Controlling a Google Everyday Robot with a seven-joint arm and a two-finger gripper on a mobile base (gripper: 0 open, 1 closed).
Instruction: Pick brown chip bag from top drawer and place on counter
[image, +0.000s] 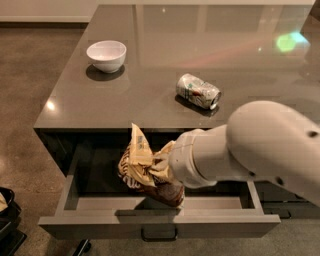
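The gripper (161, 167) sat at the end of the thick white arm (250, 145), which reached in from the right, and it hung over the open drawer (160, 226). It was closed on the chip bag (141, 164), whose crumpled middle bunched up against it and hid most of it. The bag stuck out to the left of the gripper. One cream-yellow end pointed up as high as the front edge of the tabletop (145, 102), and the dark brown part sagged below the gripper toward the drawer floor. Whether the bag's lower end touched that floor could not be told.

The drawer's flat front and its small handle (159, 234) lay below the gripper, nearer the camera. The tabletop stretched away above and behind the gripper. On it, a crushed silver can (198, 91) lay on its side, up and a little to the right of the gripper. A white bowl (106, 55) stood upright, well away to the upper left.
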